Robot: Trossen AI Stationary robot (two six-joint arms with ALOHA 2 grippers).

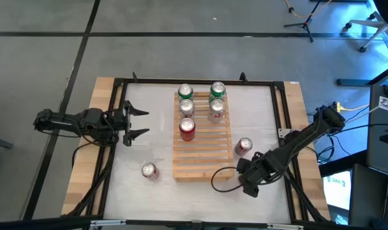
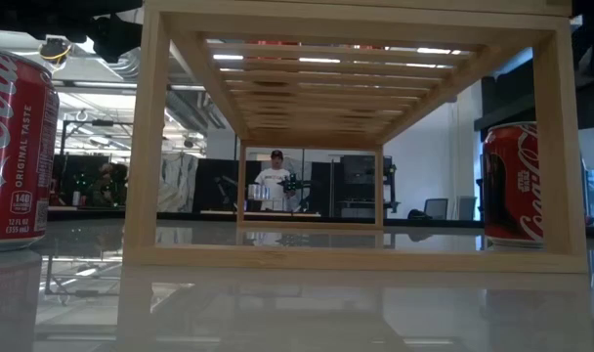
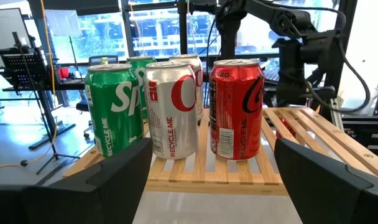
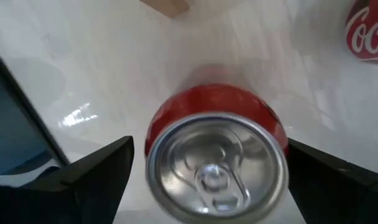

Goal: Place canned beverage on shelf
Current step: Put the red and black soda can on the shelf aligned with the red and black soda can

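A: We see the shelf lying near the middle of the frame in the high view, its long axis running from top to bottom and its slats across. Five cans stand upright on its upper half: a green can and another green can at the top edge, two silver cans just below them, and a red can alone below those.

B: And the can to be placed?

A: A red can stands upright on the counter, just beside the shelf's right edge. The right pincer sits at the lower right, close to it, jaws wide apart and holding nothing. In the right wrist view we look down on another red can's silver top between the two fingers.

B: Any free room?

A: The shelf's lower half is bare slats. Another red can stands left of the shelf, lower down. The left pincer waits at the left, open and empty.
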